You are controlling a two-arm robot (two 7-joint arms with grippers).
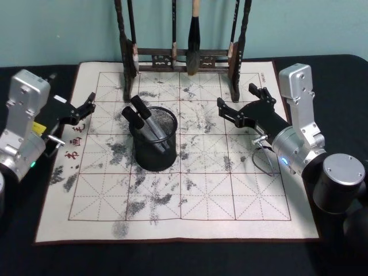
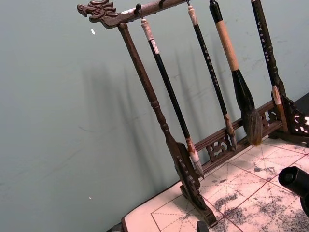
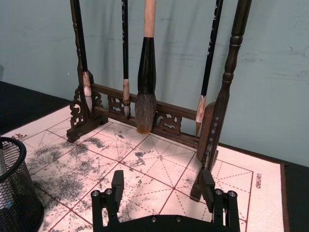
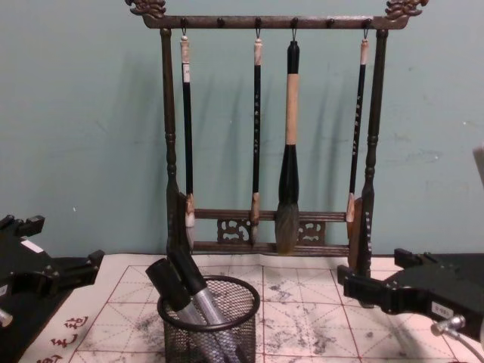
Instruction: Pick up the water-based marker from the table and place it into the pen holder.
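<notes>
I've got two markers (image 1: 144,118) standing in the pen holder (image 1: 154,140), both leaning toward my left with their black caps poking above the rim; in the chest view they're side by side, grey barrels down inside the mesh. I can't tell which one is the water-based marker. The pen holder sits on the ink-stained mat (image 1: 230,190), a little left of its middle, and the mat lies on the dark bench (image 1: 339,69).

My right hand (image 1: 243,103) hovers over the mat's right side, well apart from the pen holder, fingers spread wide with nothing between them; the right wrist view confirms two fingers parted and empty.

My left hand (image 1: 83,109) is at the mat's left edge, near the red characters, fingers apart and empty too.

Behind it all, the wooden brush rack (image 1: 183,57) stands at the mat's far edge against the teal wall, four brushes hanging from it, the fat brush (image 4: 288,174) second from the right.
</notes>
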